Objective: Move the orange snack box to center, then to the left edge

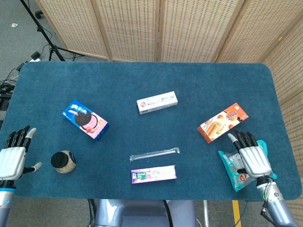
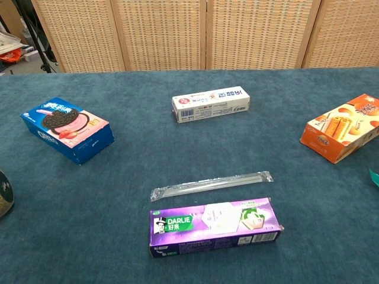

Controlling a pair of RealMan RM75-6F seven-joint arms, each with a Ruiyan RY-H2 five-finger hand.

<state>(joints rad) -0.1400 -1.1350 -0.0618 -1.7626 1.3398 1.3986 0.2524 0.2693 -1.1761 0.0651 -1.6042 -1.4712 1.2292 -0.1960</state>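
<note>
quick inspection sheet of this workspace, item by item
surface: blue felt table
job's things: orange snack box flat at right, untouched
clutter: oreo box, white toothpaste box, purple darlie box, clear wrapped straw, dark round jar, teal snack bag
hands: left hand open at left edge; right hand open above the bag
cables: cables on floor, tripod leg
surroundings: wicker screens

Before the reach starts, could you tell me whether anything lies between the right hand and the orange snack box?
Nothing visible does. The right hand sits over the teal packet at the table's near right edge, and its fingers point toward the orange snack box across bare blue cloth. The hand holds nothing.
</note>
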